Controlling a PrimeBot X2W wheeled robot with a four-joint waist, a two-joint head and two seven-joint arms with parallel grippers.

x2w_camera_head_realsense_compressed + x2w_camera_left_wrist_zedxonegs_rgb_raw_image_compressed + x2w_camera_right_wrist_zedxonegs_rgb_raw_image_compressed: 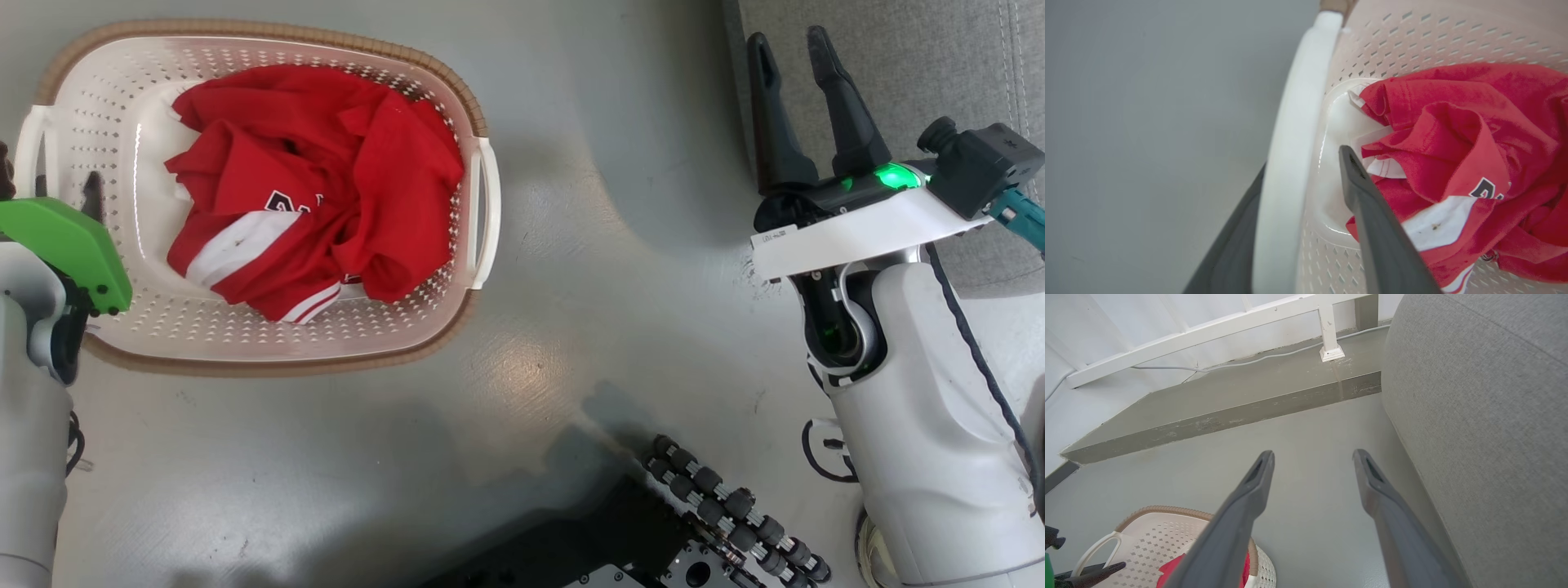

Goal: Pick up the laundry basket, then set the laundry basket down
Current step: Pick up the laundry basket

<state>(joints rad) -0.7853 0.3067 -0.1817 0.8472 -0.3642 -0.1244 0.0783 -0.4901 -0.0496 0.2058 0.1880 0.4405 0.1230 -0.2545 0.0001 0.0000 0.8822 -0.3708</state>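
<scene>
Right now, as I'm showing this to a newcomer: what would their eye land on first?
The crumpled red garment in the cream laundry basket on the grey floor, upper left of the head view. Next, the left gripper straddling the basket's white side handle, jaws open, and the right gripper open by grey upholstery, clear of the basket.

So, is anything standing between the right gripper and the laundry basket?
Nothing visible does: bare grey floor lies between the right gripper and the nearer white handle of the laundry basket.
</scene>
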